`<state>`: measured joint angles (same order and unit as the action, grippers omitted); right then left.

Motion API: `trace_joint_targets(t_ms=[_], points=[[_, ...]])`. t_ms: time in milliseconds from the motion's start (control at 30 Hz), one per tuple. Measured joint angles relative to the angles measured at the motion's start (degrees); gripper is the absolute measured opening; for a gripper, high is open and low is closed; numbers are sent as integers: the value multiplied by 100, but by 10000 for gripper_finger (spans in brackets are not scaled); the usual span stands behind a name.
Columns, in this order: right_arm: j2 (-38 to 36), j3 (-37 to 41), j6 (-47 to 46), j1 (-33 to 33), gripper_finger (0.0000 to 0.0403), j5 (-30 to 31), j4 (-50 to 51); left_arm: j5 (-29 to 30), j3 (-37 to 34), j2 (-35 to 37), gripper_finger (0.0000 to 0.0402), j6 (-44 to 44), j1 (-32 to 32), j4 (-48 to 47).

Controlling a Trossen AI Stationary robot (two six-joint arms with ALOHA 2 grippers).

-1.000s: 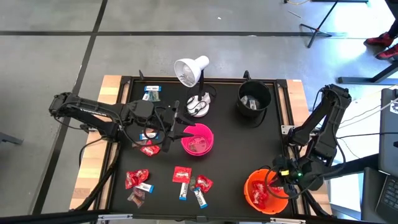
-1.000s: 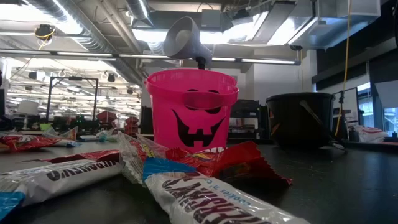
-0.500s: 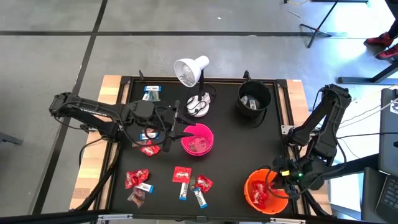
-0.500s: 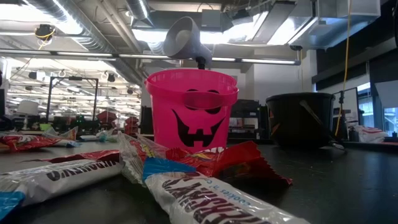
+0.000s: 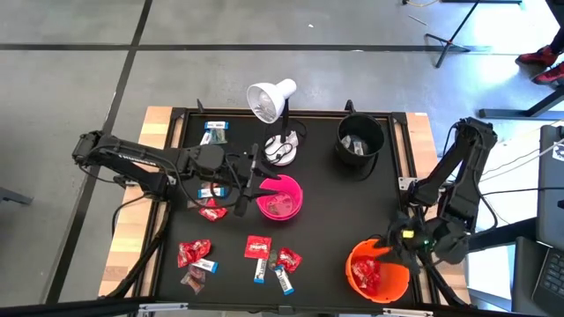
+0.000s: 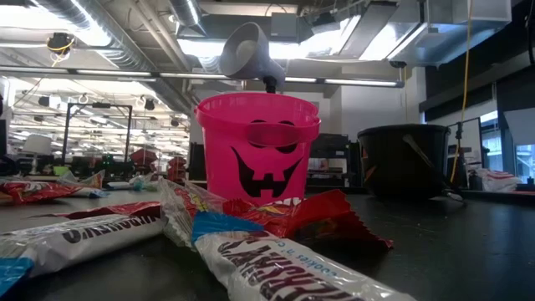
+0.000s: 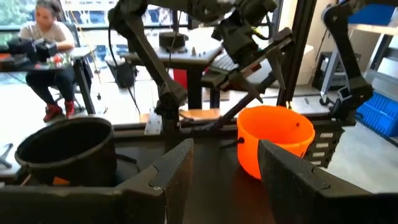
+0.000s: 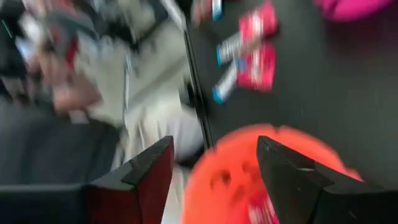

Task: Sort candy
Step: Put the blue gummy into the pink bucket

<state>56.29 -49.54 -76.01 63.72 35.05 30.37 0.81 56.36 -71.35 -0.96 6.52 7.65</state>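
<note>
The black table (image 5: 326, 238) is the biggest thing, and all the rest sits on it; the right gripper (image 8: 214, 165) hangs just over the orange bucket (image 5: 377, 273), with its two fingers spread wide and nothing between them; right under those spread fingers, inside the orange bucket, lie some red candy packets (image 5: 368, 275); the left gripper (image 5: 248, 186) is near the middle of the table, and its fingers are spread too and hold nothing; the pink bucket (image 5: 280, 196) with the pumpkin face sits just past the tips of the left fingers, and there is something small and dark inside it; the black bucket (image 5: 359, 142) stands farther off, beyond the left fingers and to one side; the white lamp (image 5: 271, 101) stands just beside the left gripper, close behind the pink bucket; a red packet (image 5: 211, 212) and a white-and-blue bar (image 5: 209, 192) lie right by the left arm, behind its fingers; more candy (image 5: 260, 248) lies loose well away from both sets of fingers, red packets, white-and-blue bars and one dark brown one (image 5: 192, 280); two more white-and-blue bars (image 5: 214, 130) lie at the far edge.
</note>
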Motion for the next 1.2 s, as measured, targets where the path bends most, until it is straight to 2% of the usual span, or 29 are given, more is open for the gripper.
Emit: trace_joint_targets(t_ms=[100, 233, 400, 567, 667, 767, 867, 1033, 1200], points=[[-78, 0, 28, 0, 228, 873, -228, -1, 0, 0, 170, 9, -2, 236], [-76, 0, 732, 0, 222, 2005, -535, -1, 1, 0, 170, 22, -4, 312], [-58, -4, 1511, -64, 215, 3004, -1110, 2, 2, 104, 170, 106, -61, 146], [-58, -4, 1528, -153, 216, 2858, -995, 15, 2, 312, 170, 162, -79, -200], [-58, -4, 1526, -157, 216, 2301, -993, 114, 4, 513, 170, 162, -76, -522], [-54, -4, 1526, -158, 216, 1653, -955, 491, 16, 749, 170, 173, -79, -1027], [-54, -4, 1526, -151, 217, 1229, -1009, 1025, 333, 985, 170, 194, -141, -2100], [-48, -4, 1528, -151, 217, 1651, -1080, 1930, 1190, 1075, 170, 25, -181, -4252], [-31, -2, 1795, -153, 217, 2655, -1051, 2359, 1936, 976, 170, -466, -208, -6041]])
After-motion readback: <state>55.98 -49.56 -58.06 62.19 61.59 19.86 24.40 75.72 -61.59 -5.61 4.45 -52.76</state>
